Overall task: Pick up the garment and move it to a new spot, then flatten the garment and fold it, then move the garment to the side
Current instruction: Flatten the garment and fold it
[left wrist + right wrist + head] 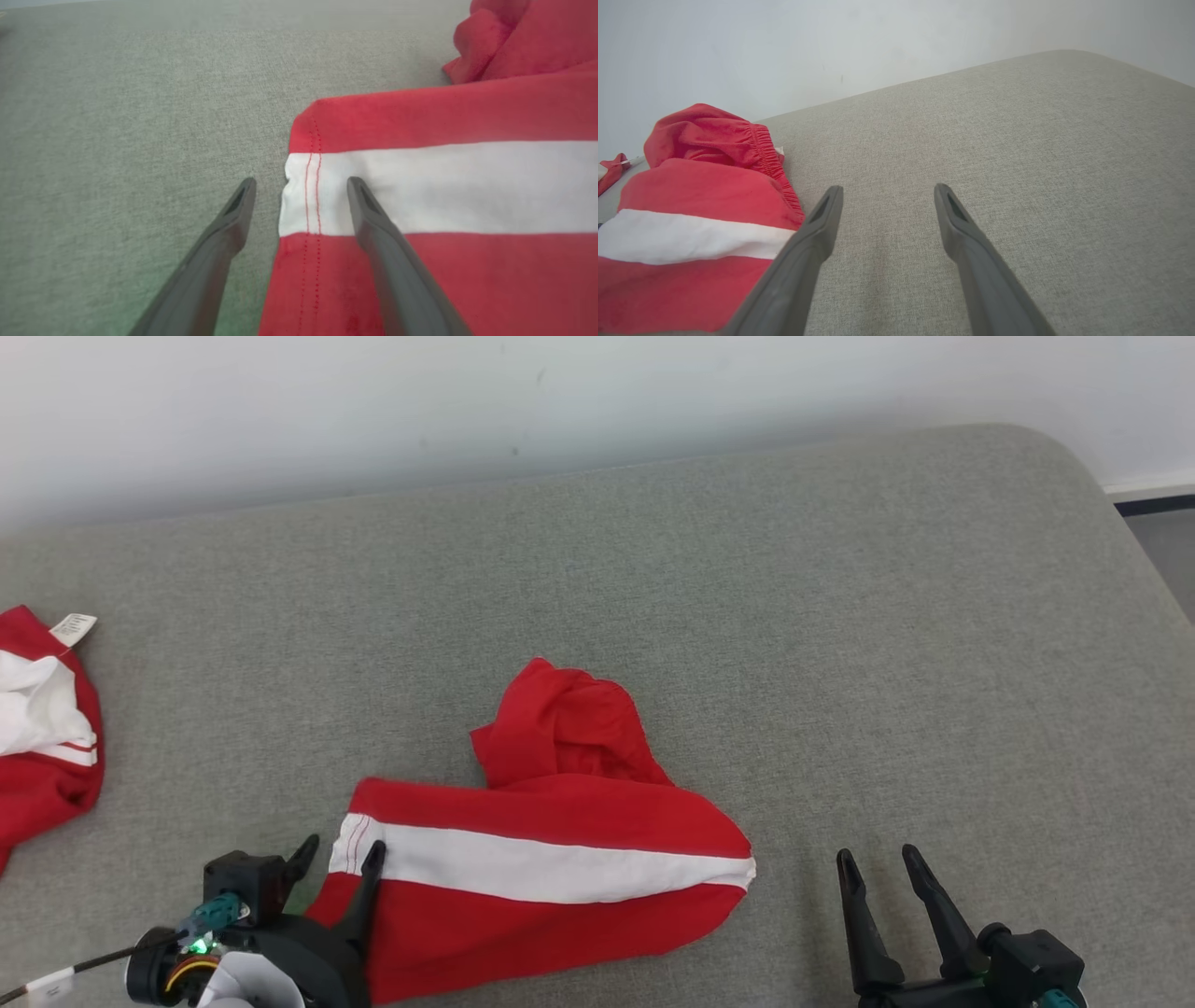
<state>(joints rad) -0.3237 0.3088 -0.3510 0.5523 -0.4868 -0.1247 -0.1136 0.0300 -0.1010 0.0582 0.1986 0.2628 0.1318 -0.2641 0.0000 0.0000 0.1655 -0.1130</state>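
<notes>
The garment (551, 859) is red with a white band, lying partly folded near the front of the grey cushion, a bunched red part at its far side. My left gripper (341, 849) is open at its left hem. In the left wrist view the left gripper (301, 184) straddles the stitched hem of the garment (420, 186), one finger over the cloth, the other over bare cushion. My right gripper (878, 859) is open over bare cushion to the right of the garment. The right wrist view shows the right gripper (886, 190) with the garment (691, 224) to its left, apart.
A second red and white garment (42, 728) with a label lies at the cushion's left edge. The grey cushion (840, 644) runs back to a white wall (467, 401). Its rounded right corner drops to the floor (1162, 551).
</notes>
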